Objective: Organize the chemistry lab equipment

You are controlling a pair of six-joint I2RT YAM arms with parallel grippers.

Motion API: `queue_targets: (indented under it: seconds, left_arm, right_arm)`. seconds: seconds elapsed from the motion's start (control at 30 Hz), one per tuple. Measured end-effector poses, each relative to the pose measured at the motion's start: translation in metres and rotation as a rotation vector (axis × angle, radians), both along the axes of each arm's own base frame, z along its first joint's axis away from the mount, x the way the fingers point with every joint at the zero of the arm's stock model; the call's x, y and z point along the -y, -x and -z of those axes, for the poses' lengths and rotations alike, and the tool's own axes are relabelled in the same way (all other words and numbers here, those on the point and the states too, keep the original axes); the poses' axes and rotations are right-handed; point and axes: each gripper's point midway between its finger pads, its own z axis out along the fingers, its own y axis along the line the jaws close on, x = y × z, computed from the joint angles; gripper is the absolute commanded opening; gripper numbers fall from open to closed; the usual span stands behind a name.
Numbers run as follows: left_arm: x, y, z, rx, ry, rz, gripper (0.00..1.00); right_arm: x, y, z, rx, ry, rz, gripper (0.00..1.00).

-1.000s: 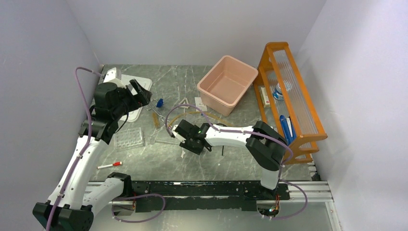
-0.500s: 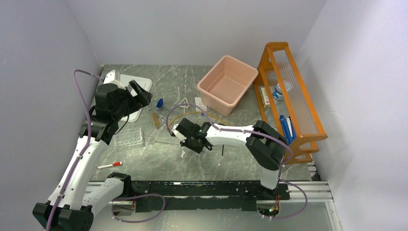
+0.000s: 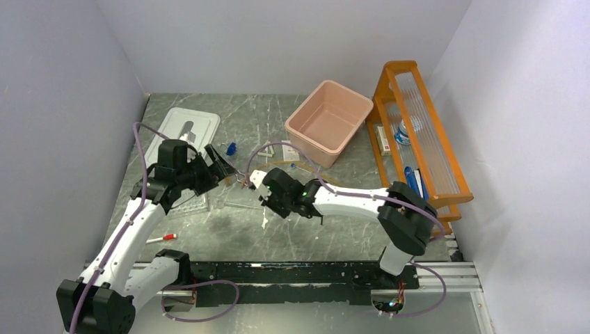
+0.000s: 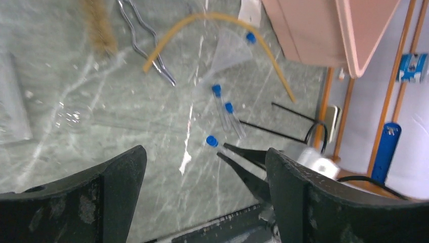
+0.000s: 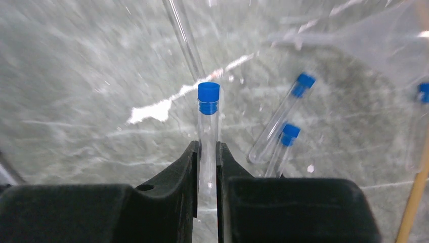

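My right gripper is shut on a clear blue-capped tube, held just above the table; it is hidden in the top view. Two more blue-capped tubes lie to its right, and a glass rod lies ahead. My left gripper is open and empty, hovering over the table. Its view shows the held tube's cap, two tubes, the brown brush, metal tongs, amber tubing and the black wire ring.
A pink bin stands at the back, with the orange wooden shelf along the right. A clear well plate and a clear lid lie on the left. A red-capped marker lies near the front left.
My left arm has swung from the back-left lid forward and right toward the middle items. My right arm has shifted a little, its elbow moving right.
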Motion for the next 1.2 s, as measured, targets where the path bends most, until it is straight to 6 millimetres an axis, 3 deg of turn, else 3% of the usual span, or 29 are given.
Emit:
queue_targets:
  seconds: [0.2,0.33,0.6,0.9,1.03,1.07,1.1,1.2]
  left_arm:
    - [0.029,0.02,0.026,-0.129,0.127,0.134,0.86]
    - [0.044,0.03,0.035,-0.181,0.205,0.217,0.71]
    - [0.06,0.036,0.036,-0.204,0.264,0.32,0.49]
    - [0.064,0.039,0.047,-0.236,0.25,0.357,0.28]
    - [0.066,0.04,0.055,-0.257,0.237,0.373,0.12]
    - [0.066,0.04,0.056,-0.26,0.233,0.377,0.07]
    - [0.066,0.041,0.058,-0.262,0.231,0.379,0.05]
    - [0.066,0.04,0.058,-0.259,0.217,0.386,0.05]
  right_arm:
    - [-0.036,-0.004,-0.062,0.062,-0.276,-0.018,0.09]
    - [-0.056,-0.005,-0.086,0.078,-0.4,-0.039,0.09]
    - [-0.069,-0.003,-0.098,0.071,-0.484,-0.07,0.09]
    - [-0.069,-0.001,-0.09,0.05,-0.48,-0.089,0.09]
    - [-0.069,0.001,-0.083,0.041,-0.461,-0.105,0.1]
    - [-0.069,0.001,-0.081,0.04,-0.456,-0.107,0.12]
    - [-0.069,0.001,-0.079,0.038,-0.451,-0.107,0.21]
    - [-0.069,0.0,-0.077,0.03,-0.435,-0.1,0.59]
